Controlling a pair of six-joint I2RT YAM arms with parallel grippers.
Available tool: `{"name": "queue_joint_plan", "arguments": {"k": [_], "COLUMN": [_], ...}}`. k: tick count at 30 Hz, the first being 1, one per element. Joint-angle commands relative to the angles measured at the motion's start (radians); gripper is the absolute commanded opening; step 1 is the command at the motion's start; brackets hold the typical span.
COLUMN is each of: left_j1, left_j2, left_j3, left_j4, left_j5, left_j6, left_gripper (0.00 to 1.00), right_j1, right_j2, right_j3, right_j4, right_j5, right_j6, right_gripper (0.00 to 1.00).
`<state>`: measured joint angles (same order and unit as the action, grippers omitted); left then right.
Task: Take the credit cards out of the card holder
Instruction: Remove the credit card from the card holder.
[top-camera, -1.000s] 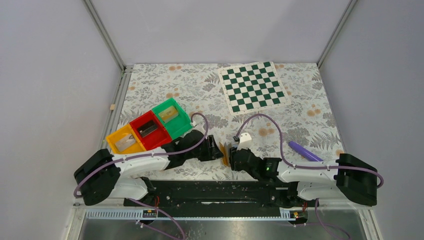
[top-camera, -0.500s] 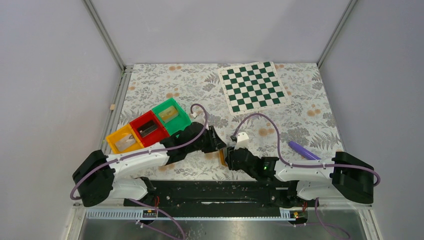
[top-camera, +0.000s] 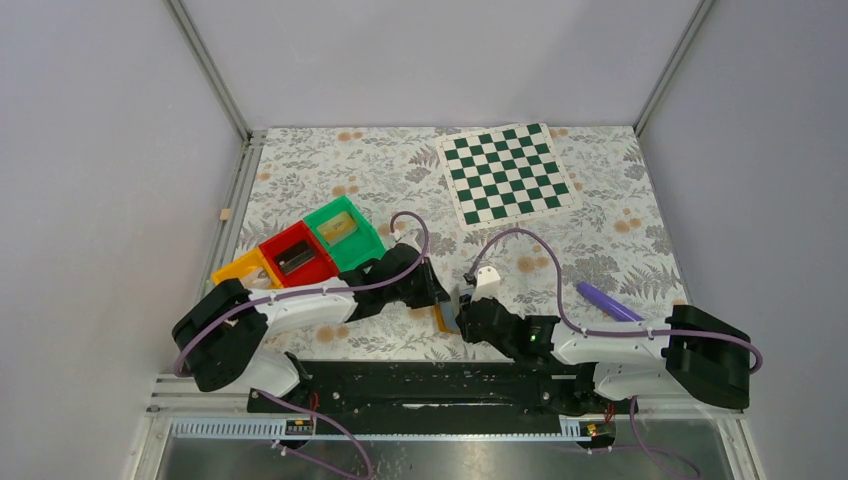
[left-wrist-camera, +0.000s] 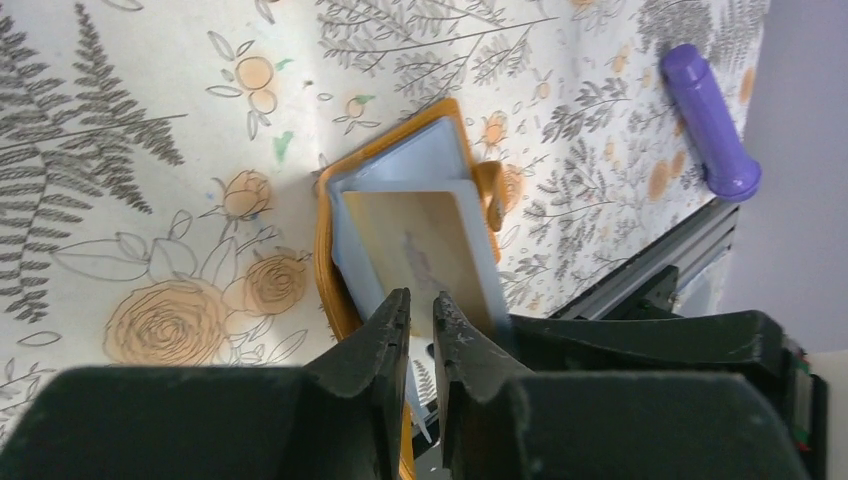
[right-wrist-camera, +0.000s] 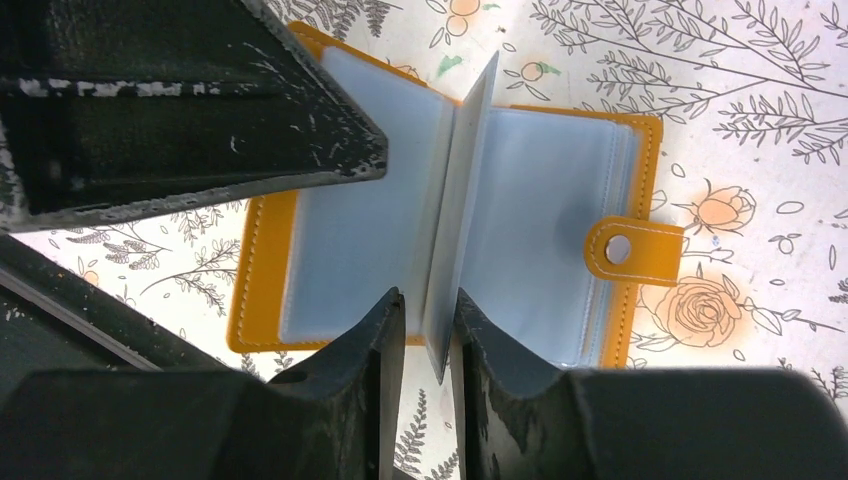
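**A:** Right, the card holder lies spread open on the counter, close to the near edge and between the two arms.

**B:** And the right hand has its fingers part open around one sleeve leaf, which stands straight up out of the spine.

**A:** The left hand is almost pressed together, with just a sliver of gap. I can't tell whether anything sits in that gap. A beige card shows against the pale-blue inside, right ahead of its tips.

**B:** How's this going to handle, do you think?

**A:** Light and floppy, I'd say. The holder weighs next to nothing, so tugging a card will likely drag the whole thing along unless something pins it. The sleeves look thin and slick, so they'd crease easily and maybe tear at the spine.

**B:** So where do you grab?

**A:** The card itself is the stiff part. Take it by its exposed short edge, pinching the flat faces, and draw it along the pocket. Anchor the holder by the orange border or the spine, not by the snap tab.
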<state>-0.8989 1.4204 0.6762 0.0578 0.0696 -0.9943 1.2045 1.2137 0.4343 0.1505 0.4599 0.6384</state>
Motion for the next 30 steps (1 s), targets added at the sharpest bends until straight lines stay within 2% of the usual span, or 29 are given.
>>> {"name": "queue_joint_plan", "arguments": {"k": [1,5,10,15,20,23,30], "left_j1": [0.002,0.002,0.003,0.003,0.003,0.003,0.002], "left_j2": [-0.010,-0.013,0.012,0.045,0.040,0.021,-0.026], "left_j3": [-0.009,-0.041,-0.091,-0.113,-0.114,-0.139,-0.216], "left_j4": [-0.055,-0.067,0.041,0.095,0.094,0.133,0.196], "left_j5": [-0.054,-0.061,-0.006,0.014,0.009,0.013,-0.013], "left_j6": [0.039,0.040,0.034,0.014,0.017,0.003,-0.041], "left_gripper": [0.14,0.15,0.18,0.20,0.23,0.28,0.32], "right_j1": [0.003,-0.024,-0.152,-0.259,-0.300,-0.322,-0.412], "right_j2": [-0.046,-0.048,-0.054,-0.027,0.018,0.038,0.108], "right_j3": [-0.014,-0.020,-0.055,-0.055,-0.084,-0.119,-0.209], "right_j4": [0.013,0.019,0.108,0.127,0.193,0.254,0.378], "right_j5": [0.051,0.024,-0.163,-0.327,-0.439,-0.486,-0.567], "right_j6": [0.017,0.023,0.021,0.027,0.072,0.103,0.184], "right_gripper": [0.28,0.26,0.27,0.27,0.10,0.01,0.00]}}
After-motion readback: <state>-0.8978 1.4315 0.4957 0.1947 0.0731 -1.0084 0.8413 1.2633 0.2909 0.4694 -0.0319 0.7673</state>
